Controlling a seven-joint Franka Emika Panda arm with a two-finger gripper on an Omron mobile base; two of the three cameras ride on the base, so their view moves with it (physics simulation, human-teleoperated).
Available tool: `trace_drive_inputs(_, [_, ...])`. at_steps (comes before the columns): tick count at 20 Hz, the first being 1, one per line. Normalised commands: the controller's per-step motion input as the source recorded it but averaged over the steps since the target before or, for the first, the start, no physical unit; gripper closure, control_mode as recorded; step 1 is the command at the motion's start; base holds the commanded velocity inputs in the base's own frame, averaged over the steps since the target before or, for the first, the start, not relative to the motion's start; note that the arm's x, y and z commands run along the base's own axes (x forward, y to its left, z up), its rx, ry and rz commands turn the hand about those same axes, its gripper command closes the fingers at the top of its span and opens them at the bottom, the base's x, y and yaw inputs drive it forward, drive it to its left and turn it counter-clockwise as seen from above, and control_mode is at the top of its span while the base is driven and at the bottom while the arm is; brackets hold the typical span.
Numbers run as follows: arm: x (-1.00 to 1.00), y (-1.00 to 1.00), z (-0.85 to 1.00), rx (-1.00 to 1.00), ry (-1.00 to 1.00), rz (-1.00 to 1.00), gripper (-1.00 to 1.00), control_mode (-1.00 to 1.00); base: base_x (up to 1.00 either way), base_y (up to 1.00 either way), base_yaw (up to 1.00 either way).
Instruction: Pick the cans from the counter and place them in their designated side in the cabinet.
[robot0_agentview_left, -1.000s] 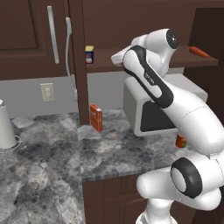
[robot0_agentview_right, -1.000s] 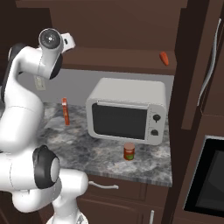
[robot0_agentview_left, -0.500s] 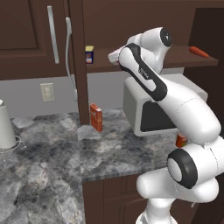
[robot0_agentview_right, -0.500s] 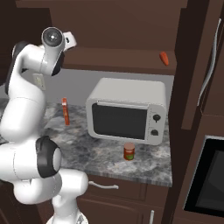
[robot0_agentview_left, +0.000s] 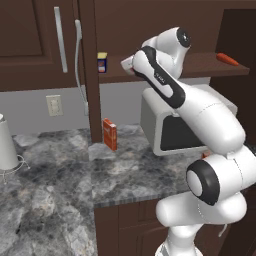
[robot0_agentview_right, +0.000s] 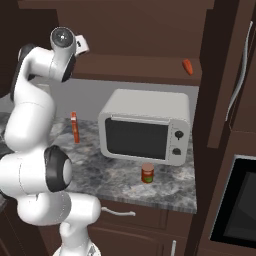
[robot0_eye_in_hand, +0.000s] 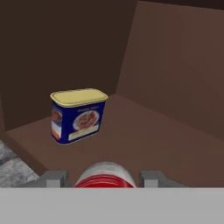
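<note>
Fingers (robot0_eye_in_hand: 104, 178) clenched on red can (robot0_eye_in_hand: 104, 176), poised over cabinet shelf (robot0_eye_in_hand: 144, 135) near blue-and-yellow container (robot0_eye_in_hand: 78, 114). Second can (robot0_agentview_right: 147, 173) on table (robot0_agentview_right: 115, 172) before microwave (robot0_agentview_right: 145, 127). Likely rigid, light, smooth-walled; best gripped mid-body across diameter.

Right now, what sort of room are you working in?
A kitchen, rendered: a microwave on a stone counter, with a dark wooden cabinet and shelf above.

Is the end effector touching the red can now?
Touching. The hand view shows the red can filling the space between both fingertips of the end effector, no gap.
</note>
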Motion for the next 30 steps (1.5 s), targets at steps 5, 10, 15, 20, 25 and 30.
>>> trace_drive_inputs(5, [0.17, 0.05, -0.02, -0.02, 0.03, 0.0, 1.0, -1.0, 0.0, 0.0, 0.0])
trace_drive_inputs(10, [0.23, 0.15, -0.03, -0.01, 0.01, 0.0, 1.0, -1.0, 0.0, 0.0, 0.0])
trace_drive_inputs(15, [0.24, 0.18, 0.0, -0.01, 0.0, 0.0, 1.0, -1.0, 0.0, 0.0, 0.0])
trace_drive_inputs(20, [0.23, 0.1, -0.02, -0.01, 0.0, 0.0, 1.0, -1.0, 0.0, 0.0, 0.0])
trace_drive_inputs(25, [0.24, 0.05, -0.04, 0.0, 0.0, 0.0, 1.0, -1.0, 0.0, 0.0, 0.0])
trace_drive_inputs(30, [0.23, 0.06, -0.06, 0.0, 0.0, 0.0, 1.0, -1.0, 0.0, 0.0, 0.0])
